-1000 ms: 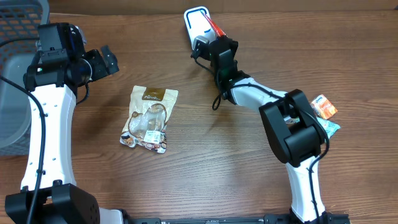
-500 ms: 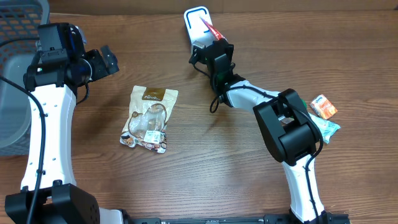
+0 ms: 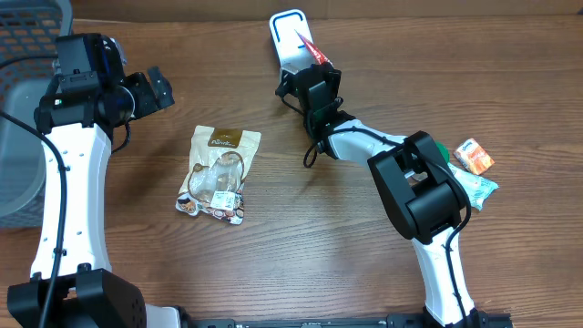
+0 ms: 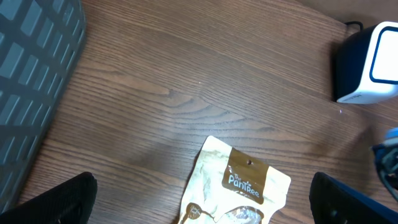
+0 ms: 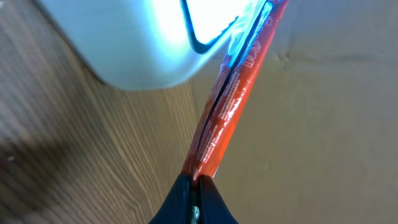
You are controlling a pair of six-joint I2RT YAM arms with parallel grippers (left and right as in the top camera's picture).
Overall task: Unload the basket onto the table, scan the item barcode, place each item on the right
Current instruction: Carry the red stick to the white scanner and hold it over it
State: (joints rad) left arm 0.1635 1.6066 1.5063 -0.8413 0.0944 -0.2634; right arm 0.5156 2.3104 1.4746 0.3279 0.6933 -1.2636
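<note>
Right gripper [image 3: 314, 62]: pinched tight on the lower end of a red sachet [image 3: 308, 41], just below the scanner [image 3: 290, 29] in the overhead view. From the wrist camera, black fingertips meet with no gap, sachet edge-on between them, rising up and to the right.

Red sachet: upper end laid across the scanner's right side, its tip over the lit window. Contact with the housing impossible to tell. White lettering along the side, too blurred to read.

Scanner: white body, dark-outlined window glowing, standing on the wooden table [image 3: 301, 246] at its far edge.

Left gripper [image 3: 153, 89]: jaws spread wide, nothing between them, well to the left of the scanner and raised above the table.

Cream and brown pouch [image 3: 219, 173]: flat on the table, below and left of the scanner, brown label end nearest it. Apart from both arms.

Grey mesh basket [image 3: 27, 36]: far left of the scanner, past the left gripper.

Orange packet [image 3: 475, 157] and teal packet [image 3: 480, 189]: far right of the scanner and lower in the overhead view, the two touching or nearly so, beside the right arm's elbow.
</note>
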